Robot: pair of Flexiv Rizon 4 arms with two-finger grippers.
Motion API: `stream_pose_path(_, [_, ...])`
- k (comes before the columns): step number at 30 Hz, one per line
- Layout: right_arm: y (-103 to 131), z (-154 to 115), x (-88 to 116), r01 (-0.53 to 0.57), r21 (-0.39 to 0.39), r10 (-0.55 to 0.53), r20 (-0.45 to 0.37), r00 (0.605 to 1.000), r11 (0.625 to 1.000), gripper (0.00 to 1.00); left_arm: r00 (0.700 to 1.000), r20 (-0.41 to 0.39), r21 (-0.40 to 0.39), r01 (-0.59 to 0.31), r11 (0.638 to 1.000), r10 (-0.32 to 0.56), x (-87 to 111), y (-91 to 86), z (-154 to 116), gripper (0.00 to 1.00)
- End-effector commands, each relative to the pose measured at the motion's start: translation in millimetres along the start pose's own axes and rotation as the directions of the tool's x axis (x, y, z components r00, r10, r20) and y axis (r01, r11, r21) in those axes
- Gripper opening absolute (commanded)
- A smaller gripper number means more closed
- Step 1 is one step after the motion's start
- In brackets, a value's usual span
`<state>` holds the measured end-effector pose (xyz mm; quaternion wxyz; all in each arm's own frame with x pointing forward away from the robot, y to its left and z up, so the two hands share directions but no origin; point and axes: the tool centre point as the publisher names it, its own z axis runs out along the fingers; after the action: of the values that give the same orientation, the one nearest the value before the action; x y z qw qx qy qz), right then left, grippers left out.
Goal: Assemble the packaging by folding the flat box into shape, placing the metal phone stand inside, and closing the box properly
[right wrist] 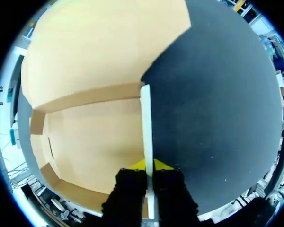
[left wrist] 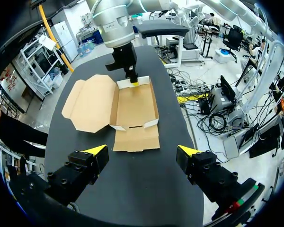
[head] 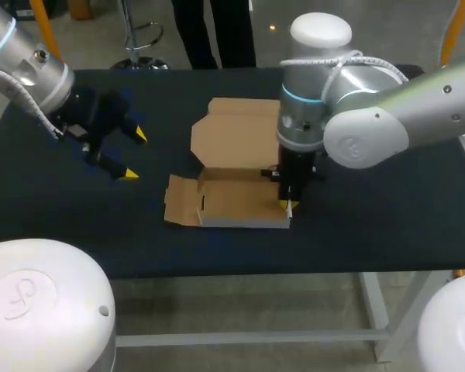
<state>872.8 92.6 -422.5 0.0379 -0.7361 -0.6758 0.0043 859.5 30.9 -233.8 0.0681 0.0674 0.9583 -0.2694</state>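
right gripper (head: 288, 205) pinches the right wall (right wrist: 146, 123) of the cardboard box (head: 232, 194) | left gripper (head: 135, 155) wide, empty, well apart at the left | box at the middle of the table (head: 372, 225), lid (head: 236, 132) flat | risk: the thin wall may crease or slip out if it is pulled askew

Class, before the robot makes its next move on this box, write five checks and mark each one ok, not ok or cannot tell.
1. Right jaws shut on the side wall of the box: ok.
2. Left jaws open and apart from the box: ok.
3. Lid lying open behind the box: ok.
4. End flap folded up: not ok, it lies outward.
5. Phone stand in sight: not ok, no view shows it.
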Motion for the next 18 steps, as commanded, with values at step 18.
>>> stream_pose_path(18, [4.3, 1.0, -4.1, -0.025, 0.048, 0.010, 0.291, 0.957, 0.999, 0.00, 1.000, -0.004, -0.004, 0.001, 1.000, -0.001, 0.1, -0.2, -1.5, 1.00])
